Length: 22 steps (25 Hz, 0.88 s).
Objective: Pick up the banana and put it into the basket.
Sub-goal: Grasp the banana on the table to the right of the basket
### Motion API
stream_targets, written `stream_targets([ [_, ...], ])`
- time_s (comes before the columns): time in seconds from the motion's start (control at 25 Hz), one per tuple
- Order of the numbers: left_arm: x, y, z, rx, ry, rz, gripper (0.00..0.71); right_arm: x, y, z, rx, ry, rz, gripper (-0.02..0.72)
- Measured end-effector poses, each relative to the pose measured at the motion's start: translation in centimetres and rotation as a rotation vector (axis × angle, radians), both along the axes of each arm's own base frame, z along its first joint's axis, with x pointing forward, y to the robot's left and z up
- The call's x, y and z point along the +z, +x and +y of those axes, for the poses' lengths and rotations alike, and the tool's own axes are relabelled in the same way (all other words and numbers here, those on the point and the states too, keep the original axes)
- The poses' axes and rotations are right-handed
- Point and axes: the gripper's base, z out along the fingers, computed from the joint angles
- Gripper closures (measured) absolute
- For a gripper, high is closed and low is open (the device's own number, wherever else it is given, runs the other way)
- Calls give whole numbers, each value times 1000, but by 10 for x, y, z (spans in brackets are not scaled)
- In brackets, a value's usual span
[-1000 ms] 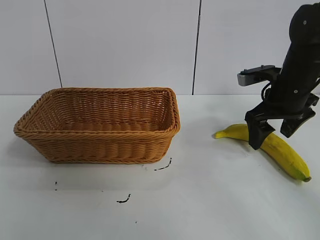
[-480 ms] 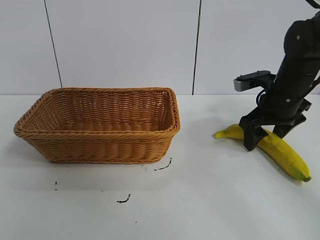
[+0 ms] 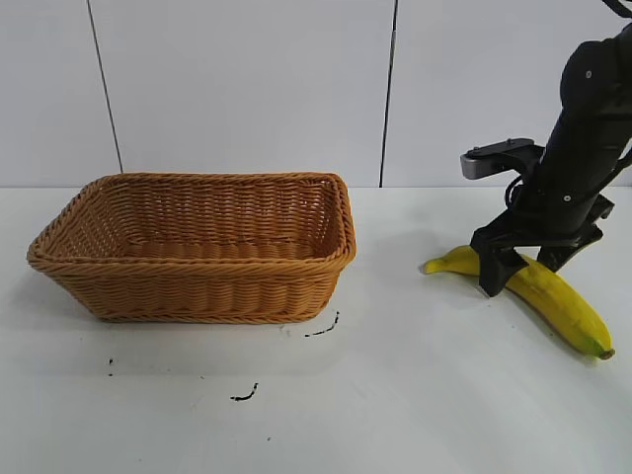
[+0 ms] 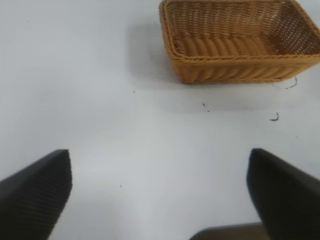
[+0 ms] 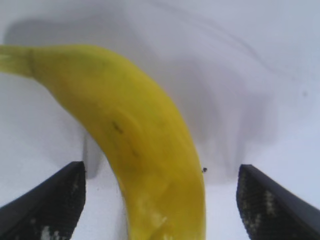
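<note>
The yellow banana (image 3: 553, 296) lies on the white table at the right. My right gripper (image 3: 528, 265) is down over its stem half, open, one black finger on each side of it. In the right wrist view the banana (image 5: 135, 140) runs between the two fingers (image 5: 50, 205) with gaps on both sides. The tan wicker basket (image 3: 197, 247) stands at the left and holds nothing I can see. My left gripper (image 4: 160, 195) is open above bare table, out of the exterior view; its wrist view shows the basket (image 4: 240, 45) farther off.
Small black marks (image 3: 321, 329) lie on the table in front of the basket. A grey wall with dark vertical seams (image 3: 388, 94) stands behind the table.
My right gripper has come down around the banana and shifted slightly left over the last second. In the last half second nothing has visibly moved.
</note>
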Motion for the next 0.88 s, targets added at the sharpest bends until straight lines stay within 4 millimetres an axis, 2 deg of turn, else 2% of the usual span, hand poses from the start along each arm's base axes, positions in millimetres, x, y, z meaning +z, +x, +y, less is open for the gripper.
stream_targets([
  [0.52, 0, 0, 0, 0, 0, 0, 20, 0, 0, 0, -16, 4, 2, 139],
  [0.84, 0, 0, 0, 0, 0, 0, 20, 0, 0, 0, -42, 12, 5, 398],
  [0.88, 0, 0, 0, 0, 0, 0, 20, 0, 0, 0, -42, 12, 5, 397],
])
